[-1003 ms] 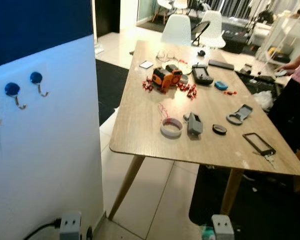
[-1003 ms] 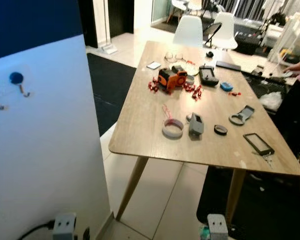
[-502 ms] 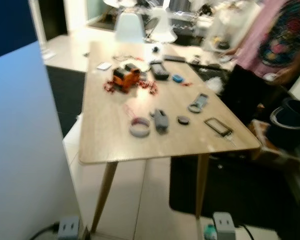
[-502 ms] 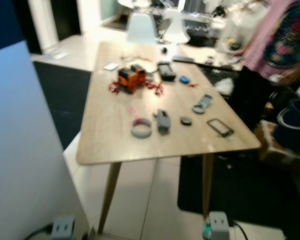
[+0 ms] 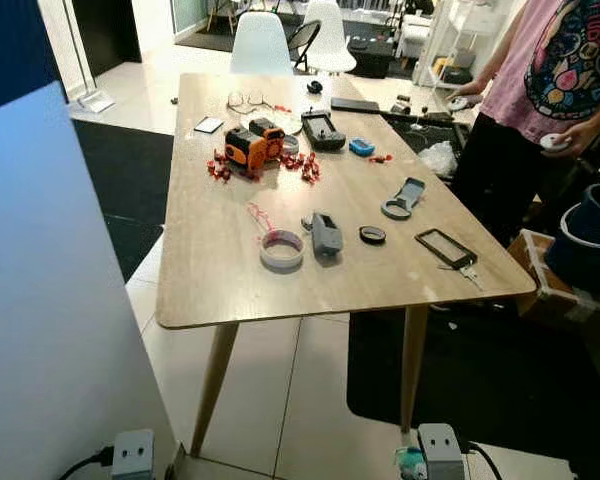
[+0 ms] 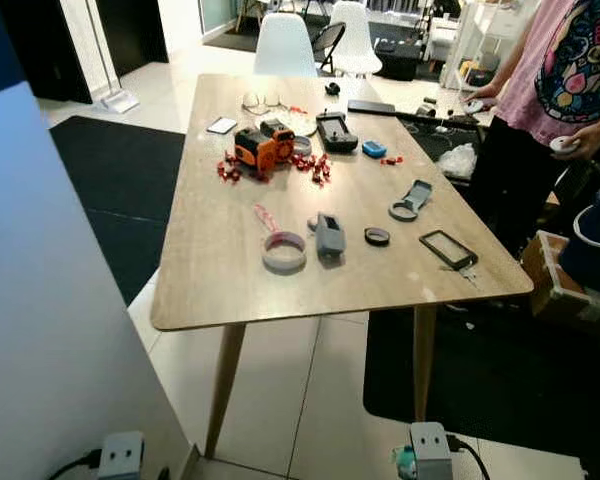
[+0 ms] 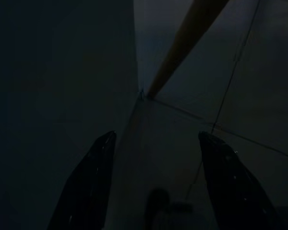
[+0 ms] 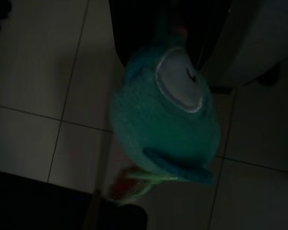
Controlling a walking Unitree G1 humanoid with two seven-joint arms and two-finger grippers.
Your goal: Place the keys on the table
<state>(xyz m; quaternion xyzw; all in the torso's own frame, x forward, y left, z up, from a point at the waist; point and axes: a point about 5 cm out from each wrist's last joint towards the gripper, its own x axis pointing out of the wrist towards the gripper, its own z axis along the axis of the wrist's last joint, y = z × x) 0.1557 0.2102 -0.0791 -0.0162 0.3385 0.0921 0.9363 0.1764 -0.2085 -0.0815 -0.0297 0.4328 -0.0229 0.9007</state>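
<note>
A fuzzy teal plush fob (image 8: 168, 110) with a white patch hangs close in the right wrist view, over pale floor tiles; the keys themselves cannot be made out. My right arm (image 5: 438, 452) hangs low at the table's near right corner, a bit of teal (image 5: 410, 462) beside it, its gripper shut on the keys' fob. The wooden table (image 5: 210, 270) stretches away in front of me. My left gripper (image 7: 153, 182) hangs idle and open in the dark, by a table leg (image 7: 182, 43).
On the table lie a tape roll (image 5: 281, 250), a grey gadget (image 5: 326, 235), an orange device (image 5: 252, 145) and a black frame (image 5: 445, 248). A person (image 5: 560, 70) stands at the right. A white panel (image 5: 50, 300) rises at my left. A dark bucket (image 5: 590, 235) is far right.
The view has swung right and sharpened: the white panel with blue hooks slid off to the left and the person came further into view. The things on the table have not moved.
</note>
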